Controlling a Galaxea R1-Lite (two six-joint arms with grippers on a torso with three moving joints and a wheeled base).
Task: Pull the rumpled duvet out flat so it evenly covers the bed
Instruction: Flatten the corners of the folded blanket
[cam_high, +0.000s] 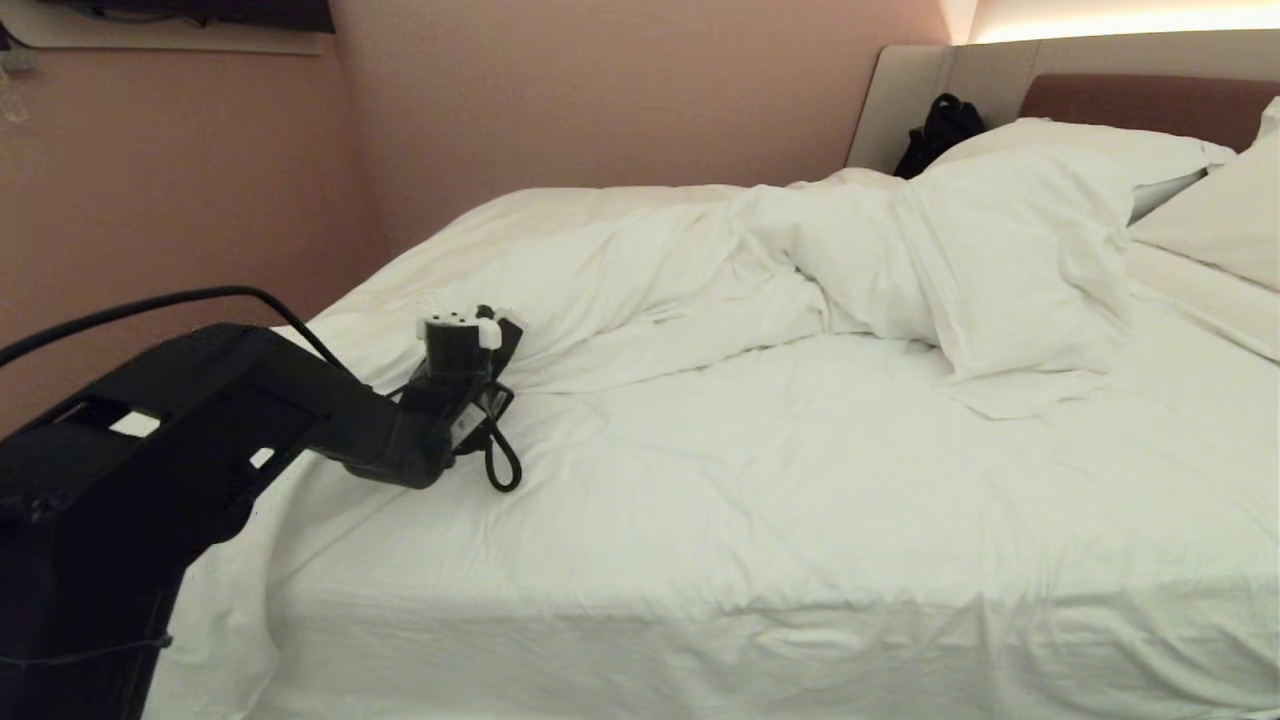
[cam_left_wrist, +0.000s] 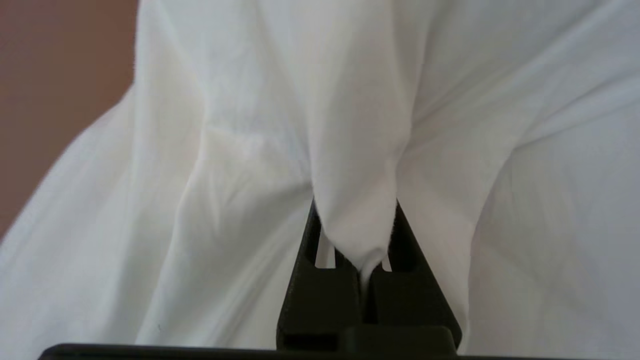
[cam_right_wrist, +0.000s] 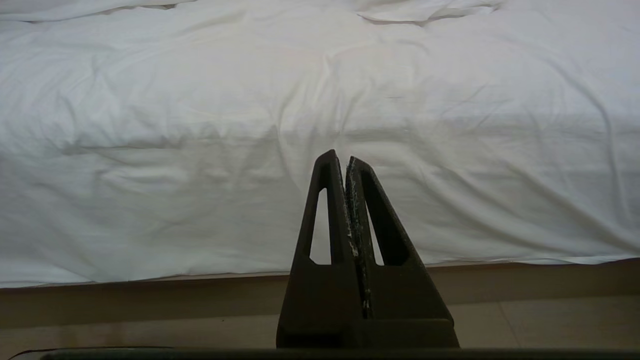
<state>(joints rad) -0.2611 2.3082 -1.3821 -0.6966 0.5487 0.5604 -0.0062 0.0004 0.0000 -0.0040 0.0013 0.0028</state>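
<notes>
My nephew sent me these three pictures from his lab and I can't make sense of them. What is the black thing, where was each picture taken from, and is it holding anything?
It is a two-armed robot making a bed. The wide picture comes from its head; the other two from cameras on its wrists. The left pincer is shut on a fold of the rumpled white duvet. The right pincer is shut and empty, facing the bed's side. Pillows lie by the headboard.

My head camera looks down across the bed toward its headboard, my left wrist camera sits tight against the duvet, and my right wrist camera faces the bed's near side from low down, both sharing that white bedding.
</notes>
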